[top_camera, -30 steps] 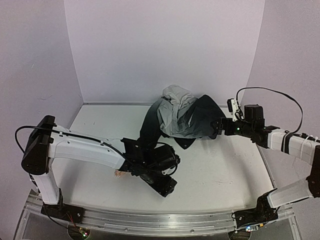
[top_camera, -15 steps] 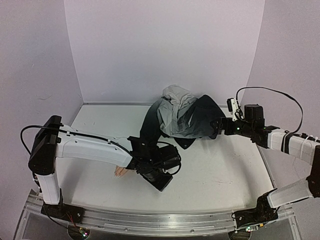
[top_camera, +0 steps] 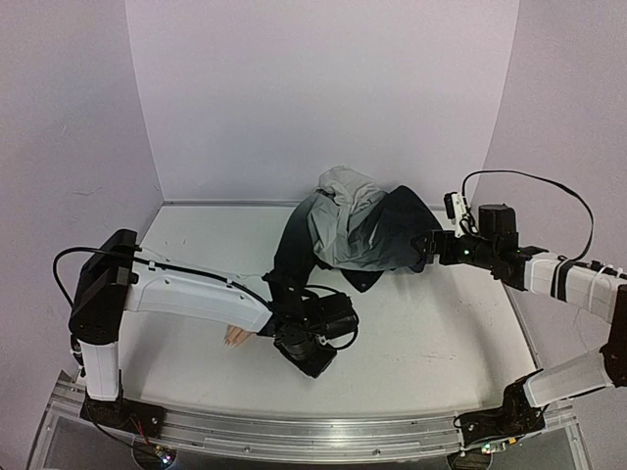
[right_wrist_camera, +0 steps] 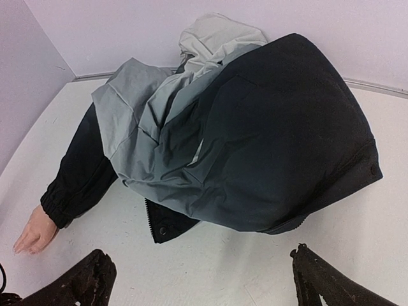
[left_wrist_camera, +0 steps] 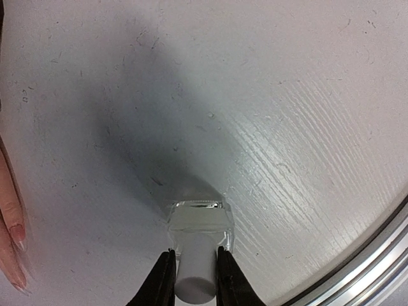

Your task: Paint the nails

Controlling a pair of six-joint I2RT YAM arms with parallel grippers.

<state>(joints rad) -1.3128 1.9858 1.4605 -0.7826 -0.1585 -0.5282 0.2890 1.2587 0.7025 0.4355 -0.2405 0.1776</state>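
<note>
White cap [left_wrist_camera: 193, 284] on a little clear bottle [left_wrist_camera: 200, 224] is what we've got the left gripper [left_wrist_camera: 194, 264] pinched onto, both fingers snug against the cap's sides while the bottle stands on the table [left_wrist_camera: 287, 95]. So we reckon we're at the very start: picking up the polish, with no painting begun. The nails [left_wrist_camera: 17, 231] look pale and bare where we can see them. They belong to the mannequin hand [top_camera: 235, 338], which lies flat on the table just beside the left gripper, poking out of the dark sleeve of a grey-and-black jacket [right_wrist_camera: 255, 140].

Next move, as we judge it, is unscrewing the cap to free the brush. That probably wants something steadying the glass body, or the whole bottle just spins. The right gripper [right_wrist_camera: 204, 284] is wide open with nothing in it, hovering by the jacket and well apart from the bottle — so it'd have to come across.

On views, the left wrist camera is the only one showing the bottle and the grip; from the top camera the arm hides all that. The left wrist catches just a couple of fingertips at its edge, while the right wrist view gives us the whole hand and cuff, though too small there to make out any nails.
</note>
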